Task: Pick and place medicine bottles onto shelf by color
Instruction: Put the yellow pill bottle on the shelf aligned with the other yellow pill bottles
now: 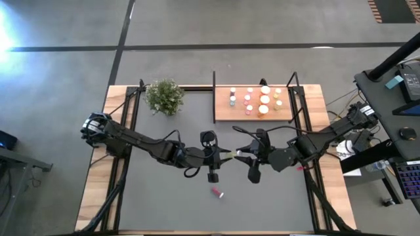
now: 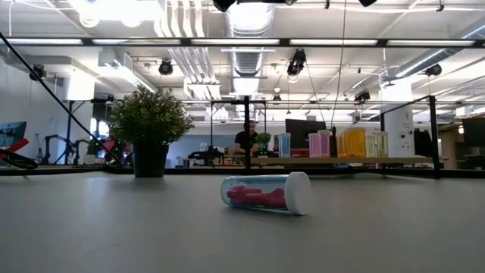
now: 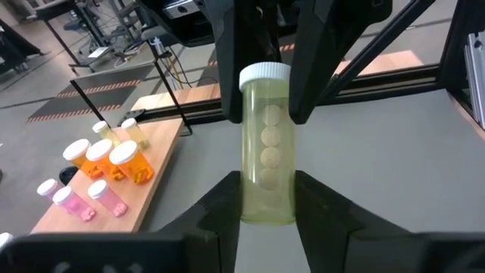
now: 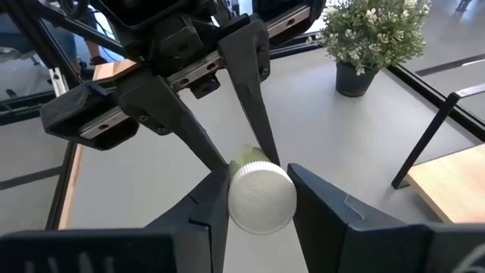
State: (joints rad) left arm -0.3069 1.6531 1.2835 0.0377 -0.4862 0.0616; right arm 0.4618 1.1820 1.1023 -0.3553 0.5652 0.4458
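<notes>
A yellow-green medicine bottle with a white cap is held level above the middle of the table, between my two grippers. My left gripper is shut on its bottom end and my right gripper on its cap end. A pink bottle lies on its side on the tabletop nearer the front; it also shows in the low view. The wooden shelf at the far right carries several blue, pink, orange and yellow-green bottles. My left gripper pinches the bottle's lower body, near its bottom end, between its two fingers. The fingers come level from the table's left and lie along the bottle. The bottle is lifted clear of the table, lying level. My right gripper has the bottle's white cap between its two fingers, which come level from the table's right. In the left wrist view its fingers lie against both sides of the cap end.
A potted green plant stands at the far left of the table. Black frame posts stand at the shelf's edges. The dark tabletop between the arms and the front edge holds only the pink bottle. A person sits in the room beyond.
</notes>
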